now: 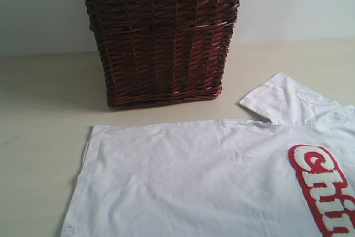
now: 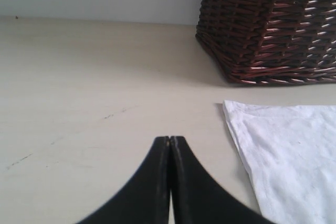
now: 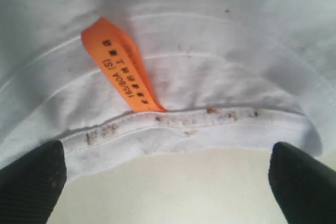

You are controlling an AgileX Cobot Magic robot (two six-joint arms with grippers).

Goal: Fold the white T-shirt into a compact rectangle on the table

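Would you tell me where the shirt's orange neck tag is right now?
Only the right wrist view shows it: the orange neck tag lies on the white T-shirt just inside the collar seam, ahead of the open right gripper.

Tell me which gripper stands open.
The right gripper, fingers wide apart at the collar of the white T-shirt; the left gripper is shut over the table.

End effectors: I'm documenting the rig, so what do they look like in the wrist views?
Left end effector: two matte black fingers, broad at the base, curving to thin tips. Right end effector: only two black, blunt finger ends show. No cables or markings visible; neither arm appears in the exterior view.
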